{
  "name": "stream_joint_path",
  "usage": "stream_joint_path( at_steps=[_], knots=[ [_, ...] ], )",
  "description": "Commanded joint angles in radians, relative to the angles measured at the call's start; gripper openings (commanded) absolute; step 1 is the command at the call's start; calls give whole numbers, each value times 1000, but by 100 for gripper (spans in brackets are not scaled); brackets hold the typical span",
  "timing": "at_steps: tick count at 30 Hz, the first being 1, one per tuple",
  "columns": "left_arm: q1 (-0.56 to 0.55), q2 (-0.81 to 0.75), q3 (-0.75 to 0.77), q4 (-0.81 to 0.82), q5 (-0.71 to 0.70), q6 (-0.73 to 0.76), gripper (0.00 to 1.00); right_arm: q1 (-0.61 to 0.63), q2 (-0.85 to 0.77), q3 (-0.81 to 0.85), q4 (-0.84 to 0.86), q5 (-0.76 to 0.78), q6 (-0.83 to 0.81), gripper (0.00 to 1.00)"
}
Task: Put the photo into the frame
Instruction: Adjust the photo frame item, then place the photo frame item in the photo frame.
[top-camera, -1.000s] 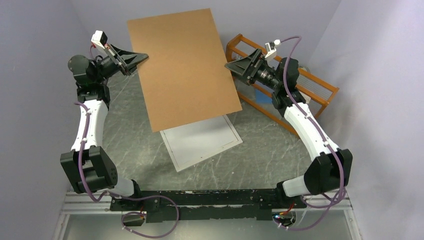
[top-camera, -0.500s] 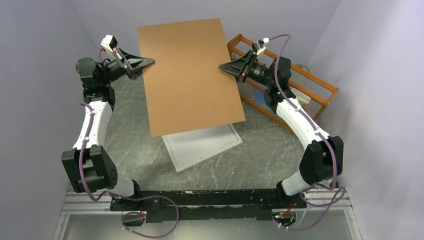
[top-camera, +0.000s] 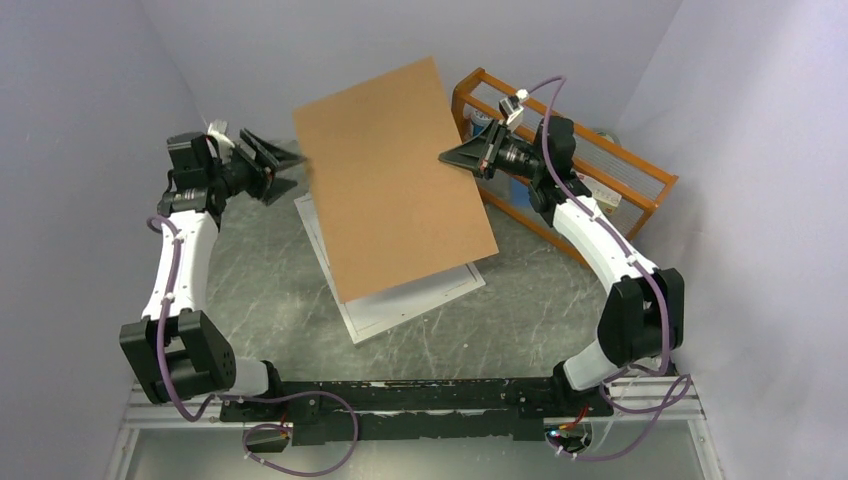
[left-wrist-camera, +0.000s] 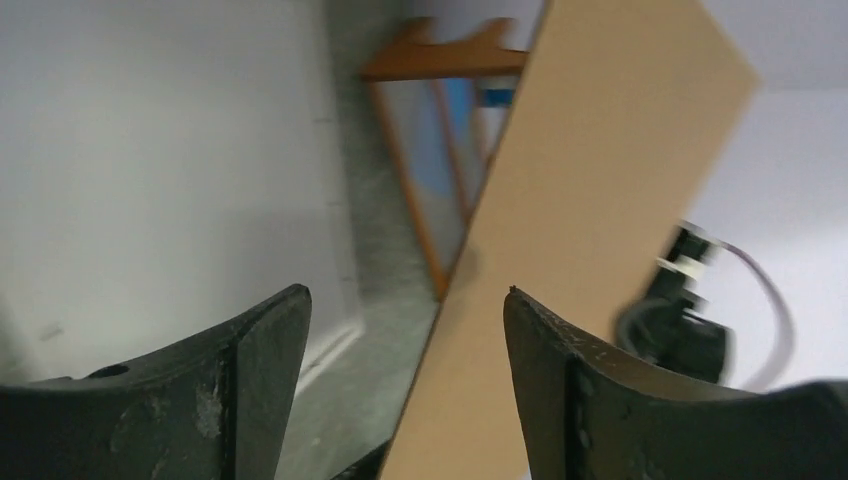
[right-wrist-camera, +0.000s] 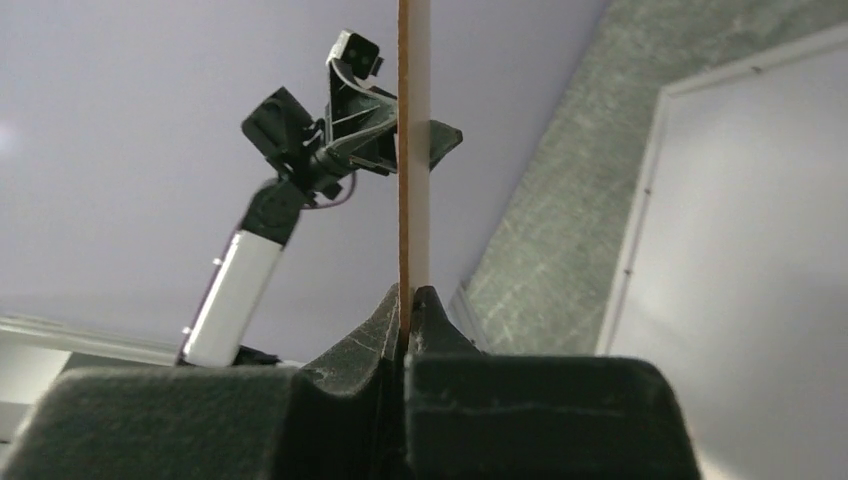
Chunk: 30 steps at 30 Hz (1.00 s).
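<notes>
Both aloft: right pincer (top-camera: 449, 156) tight on tilted board (top-camera: 400, 190) (left pincer (top-camera: 292, 168) wide)

Plain cardboard-brown backing board (top-camera: 400, 190) above the flat white frame (top-camera: 410, 300), which carries a thin grey inner line, on a table (top-camera: 260, 290) of mottled grey-green veined with pale streaks. Behind stands the orange wooden rack (top-camera: 640, 185), a blue patch showing through its bars. My left gripper (top-camera: 292, 165) and right gripper (top-camera: 447, 155) are black, my cables (top-camera: 163, 305) purple.

Robot lab — bare walls (top-camera: 760, 120), mounting rail (top-camera: 420, 392)
</notes>
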<state>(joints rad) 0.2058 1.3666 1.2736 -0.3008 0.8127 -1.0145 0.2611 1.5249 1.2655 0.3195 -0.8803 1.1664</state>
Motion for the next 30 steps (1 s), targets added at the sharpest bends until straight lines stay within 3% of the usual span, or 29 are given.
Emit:
stream_joint_path(
  at_steps=[1,6,11,19,30],
  knots=[
    [35,4,-110,-326,-255,299,73,-5,31,51,-197,-43,-210,0],
    [53,52,-277,-204,-220,264,68,1,96,101,-349,-29,-332,0],
    [54,149,-358,-108,-270,273,64,32,191,152,-390,-24,-371,0],
    [54,358,-358,26,-240,280,42,73,342,256,-361,7,-389,0],
    [53,463,-343,83,-150,278,31,94,457,325,-381,32,-420,0]
  ],
)
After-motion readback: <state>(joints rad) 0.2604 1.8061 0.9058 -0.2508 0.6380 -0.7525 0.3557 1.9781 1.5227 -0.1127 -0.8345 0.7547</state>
